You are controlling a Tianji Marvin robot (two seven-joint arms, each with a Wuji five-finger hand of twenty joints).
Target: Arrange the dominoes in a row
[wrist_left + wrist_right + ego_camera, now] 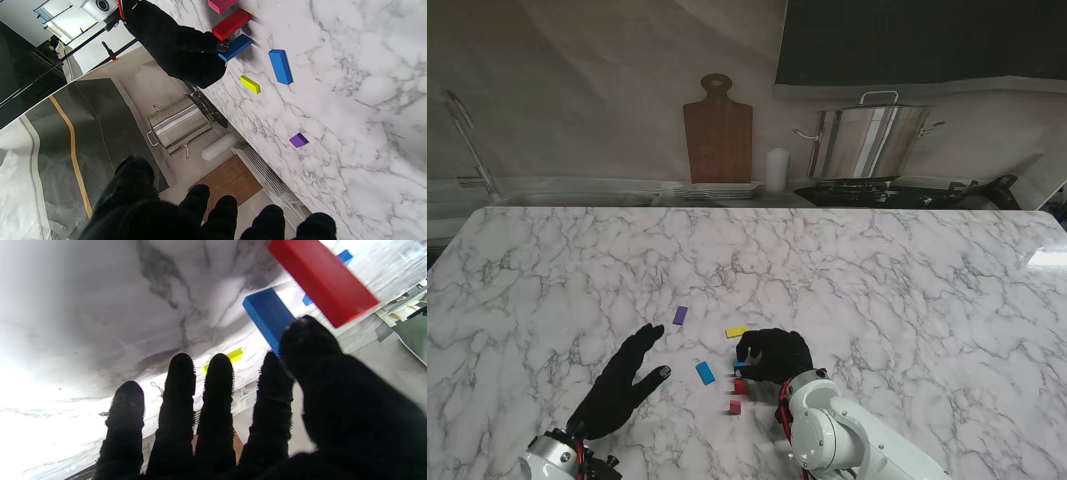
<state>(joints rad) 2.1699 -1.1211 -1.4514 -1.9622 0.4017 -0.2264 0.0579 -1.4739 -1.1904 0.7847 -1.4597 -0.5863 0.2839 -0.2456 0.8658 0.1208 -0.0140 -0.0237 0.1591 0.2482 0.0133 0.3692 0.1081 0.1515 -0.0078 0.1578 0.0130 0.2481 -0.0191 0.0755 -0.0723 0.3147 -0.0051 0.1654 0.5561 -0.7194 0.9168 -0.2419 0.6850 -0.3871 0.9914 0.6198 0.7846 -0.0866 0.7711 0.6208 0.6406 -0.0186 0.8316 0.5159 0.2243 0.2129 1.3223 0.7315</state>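
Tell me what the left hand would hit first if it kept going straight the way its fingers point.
Likely the purple domino: the left hand points away from me and slightly right, and that domino lies nearest that line. Depth is unclear, so it may pass just beside it.

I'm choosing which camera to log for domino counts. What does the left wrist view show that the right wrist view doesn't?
Only the left wrist view shows the purple domino, the pink domino, the pot and the right hand from outside, at the dark blue domino. Only the right wrist view shows that hand's fingers close up, thumb against the dark blue domino. Both show the red domino, the yellow domino, the light blue domino and the table.
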